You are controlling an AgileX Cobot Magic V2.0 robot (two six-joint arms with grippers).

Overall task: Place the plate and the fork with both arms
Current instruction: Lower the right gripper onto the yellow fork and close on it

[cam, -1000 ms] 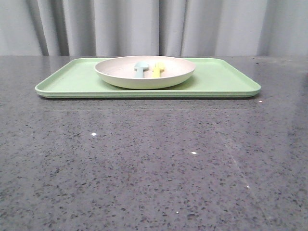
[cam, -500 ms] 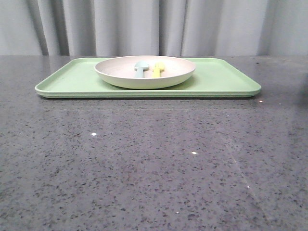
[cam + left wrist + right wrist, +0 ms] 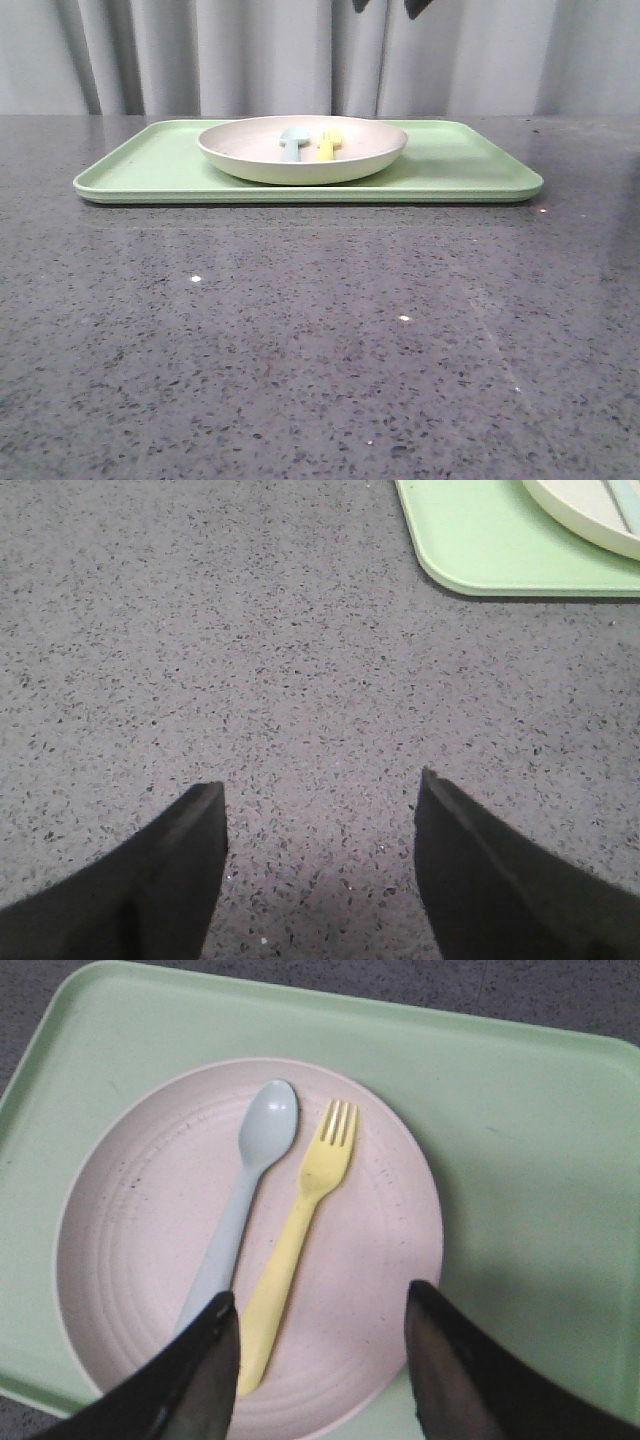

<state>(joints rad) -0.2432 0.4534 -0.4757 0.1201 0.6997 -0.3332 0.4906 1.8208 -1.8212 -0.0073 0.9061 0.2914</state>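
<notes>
Grey speckled desk (image 3: 320, 340) carrying light-green tray (image 3: 460, 165), plate (image 3: 302, 150) on tray. Fork (image 3: 295, 1235) lying in plate just beside pale blue spoon (image 3: 240, 1200). Right tool (image 3: 318, 1345) wide above plate, holding nothing; left tool (image 3: 320, 825) wide over bare desk.

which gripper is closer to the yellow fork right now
Right. The right gripper hangs open high above and to the right of the fork in the plate. The left gripper is open over bare table, off the tray's corner.

Soft even light, perhaps slightly hazy.
</notes>
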